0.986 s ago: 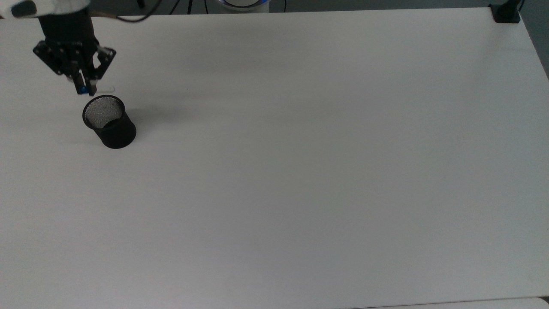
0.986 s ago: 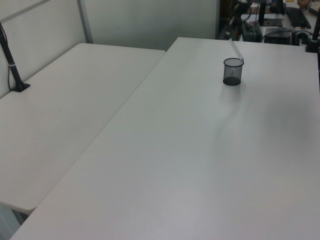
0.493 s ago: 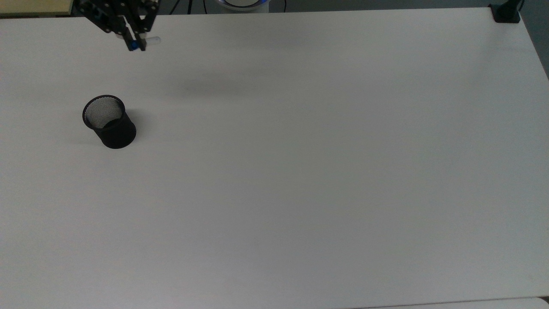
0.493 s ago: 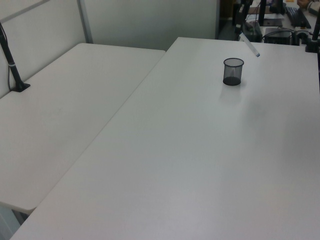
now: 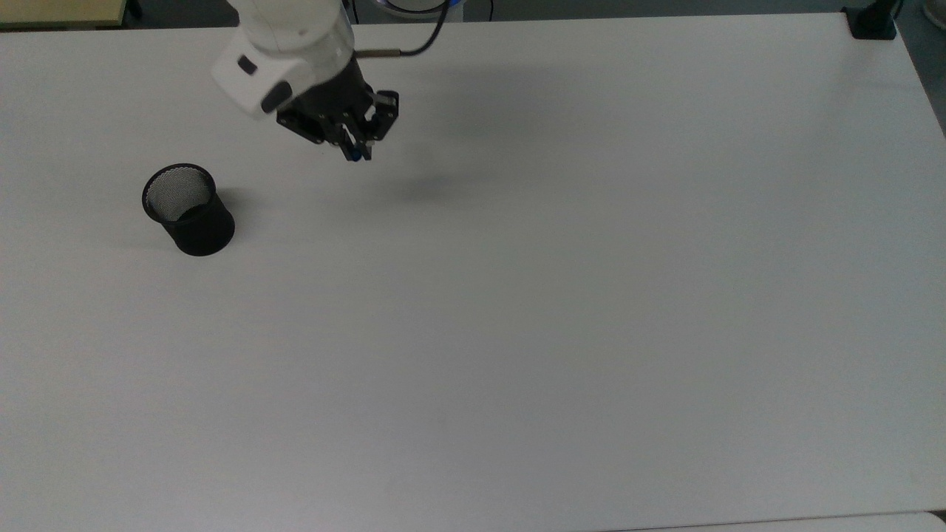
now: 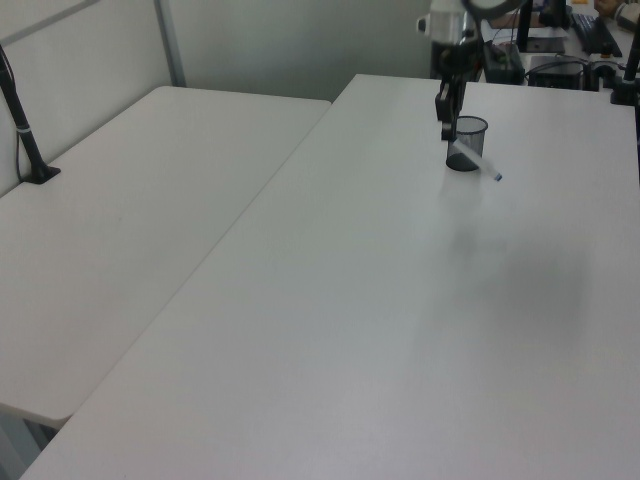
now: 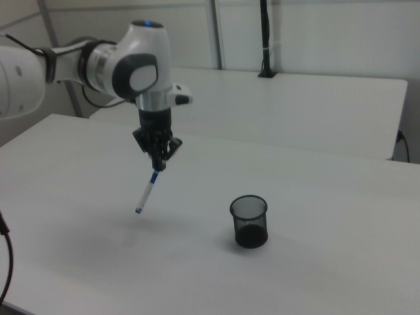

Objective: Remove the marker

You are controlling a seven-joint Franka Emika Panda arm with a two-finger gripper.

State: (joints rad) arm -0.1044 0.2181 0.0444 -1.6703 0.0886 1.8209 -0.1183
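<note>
- I have the marker (image 7: 147,192) pinched by its capped top end in the gripper (image 7: 157,165), fingers closed tight on it; the barrel hangs down and slants toward the right view's left.
- In the left view the marker (image 6: 474,163) crosses in front of the black mesh cup (image 6: 466,142), but that's only line of sight. It isn't in the cup.
- From the top view, my gripper (image 5: 355,151) sits well apart from the cup (image 5: 189,210), off to the top view's right, with just a dab of blue showing between the fingers.
- The cup (image 7: 249,221) stands upright with nothing sticking out of it, so I'd call the extraction itself done. What's left, I reckon, is setting the pen down.
- The marker's lower tip floats above the table (image 7: 315,210), and I see a soft shadow on the surface underneath, so it's clearly airborne.
- Holding it by the very top makes sense for lifting it straight out of the cup, but it leaves a long free end that may swing.
- I'd go down gently over this open stretch, so the slanted tip doesn't skid on touchdown.
</note>
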